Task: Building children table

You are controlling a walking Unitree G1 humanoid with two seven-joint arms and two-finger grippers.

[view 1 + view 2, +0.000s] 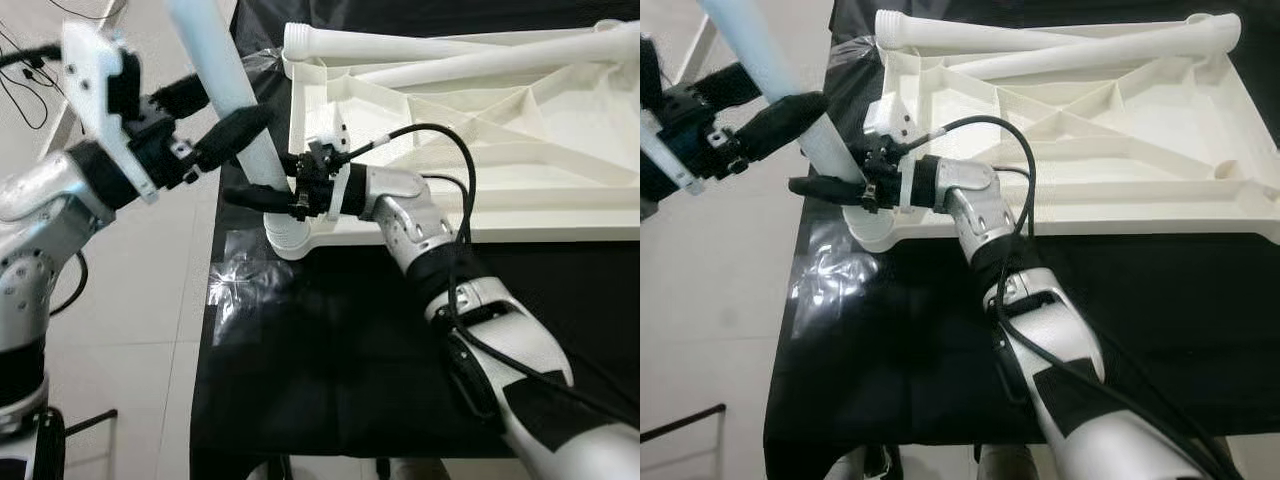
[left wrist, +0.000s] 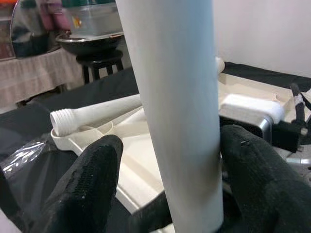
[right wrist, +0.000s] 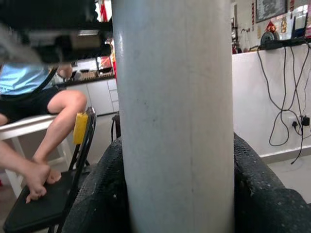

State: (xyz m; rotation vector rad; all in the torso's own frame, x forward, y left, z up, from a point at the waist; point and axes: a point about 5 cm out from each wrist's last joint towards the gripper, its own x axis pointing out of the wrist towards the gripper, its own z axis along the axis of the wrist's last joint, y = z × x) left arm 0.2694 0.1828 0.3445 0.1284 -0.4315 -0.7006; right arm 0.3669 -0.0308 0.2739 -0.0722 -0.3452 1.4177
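Note:
A white table top (image 1: 560, 200) lies upside down on the black-covered table. One white table leg (image 1: 225, 80) stands tilted in its near left corner socket (image 1: 285, 235). My right gripper (image 1: 270, 195) is shut on the leg just above the socket; both fingers (image 3: 252, 194) press its sides. Higher up, my left gripper (image 1: 222, 115) straddles the same leg (image 2: 175, 97). One finger (image 2: 257, 179) touches it, while the other finger (image 2: 92, 184) stands a small gap away. Two spare legs (image 1: 420, 45) lie across the far side of the table top.
The black cloth (image 1: 330, 380) covers the work table, with crinkled clear plastic (image 1: 235, 290) at its left edge. Pale floor (image 1: 130, 330) lies to the left. A person (image 3: 48, 111) sits beside a black chair (image 3: 73, 165), seen beyond the leg. A stool with a bowl (image 2: 92, 43) stands behind.

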